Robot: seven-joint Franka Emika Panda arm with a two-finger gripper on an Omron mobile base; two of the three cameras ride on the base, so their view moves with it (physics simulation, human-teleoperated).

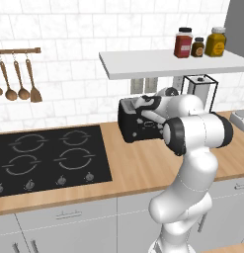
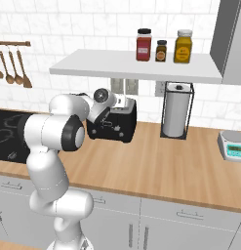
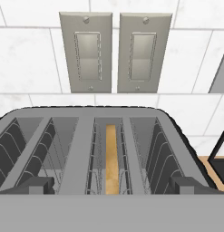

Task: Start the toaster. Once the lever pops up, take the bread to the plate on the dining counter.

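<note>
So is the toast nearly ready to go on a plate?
Not yet. The bread sits down inside a slot of the toaster. The gripper hovers open just above the slots, holding nothing. Waiting for the slice to pop up, lifting it out and carrying it off is all left.

Base views flank toaster (image 1: 136, 123) obliquely, hand view close above slots
</note>
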